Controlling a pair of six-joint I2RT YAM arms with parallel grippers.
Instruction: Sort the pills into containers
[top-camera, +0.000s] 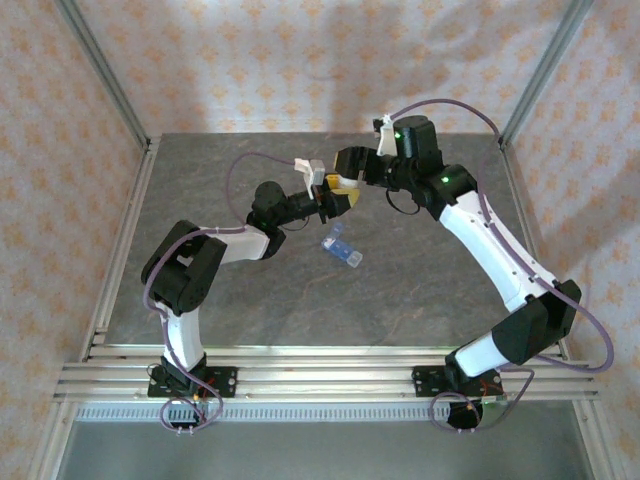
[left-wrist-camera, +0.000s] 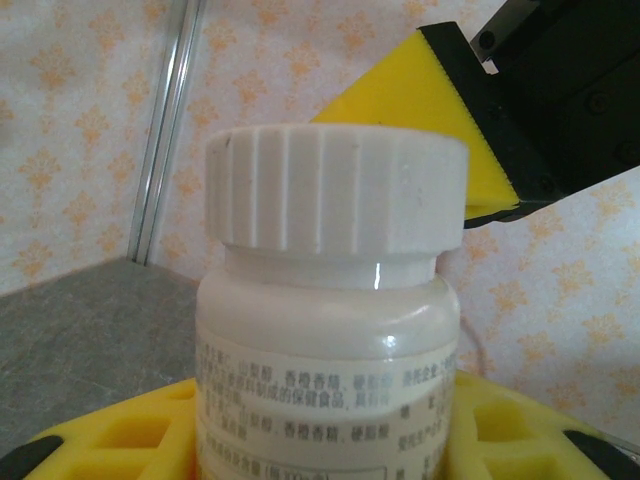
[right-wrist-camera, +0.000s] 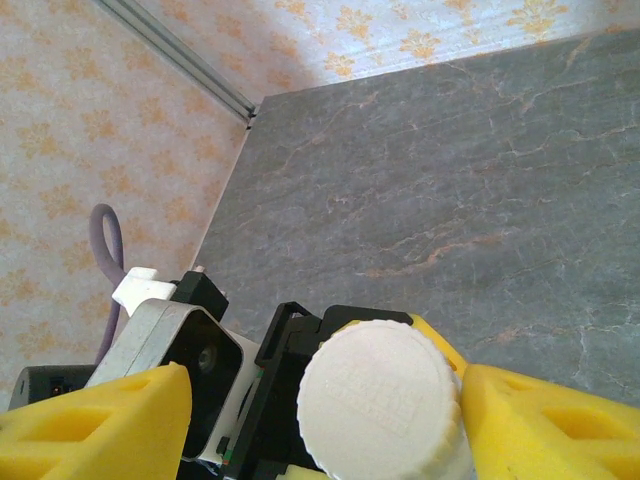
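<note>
A white pill bottle (left-wrist-camera: 325, 350) with a ribbed white cap (left-wrist-camera: 335, 185) stands upright in my left gripper (left-wrist-camera: 325, 445), whose yellow fingers (left-wrist-camera: 110, 435) are shut on its body. In the top view this gripper (top-camera: 335, 203) is held above the table's middle. My right gripper (right-wrist-camera: 330, 425) is open astride the cap (right-wrist-camera: 380, 400): one yellow finger (right-wrist-camera: 550, 420) lies against the cap's side, the other (right-wrist-camera: 100, 420) stands well apart. The small light-blue pill box (top-camera: 342, 248) lies on the table just in front of both grippers. No loose pills show.
The grey stone-patterned table (top-camera: 420, 270) is bounded by aluminium rails (top-camera: 120, 240) on the left and near sides and patterned walls (top-camera: 300, 60) behind. Purple cables (top-camera: 450, 105) loop off both arms.
</note>
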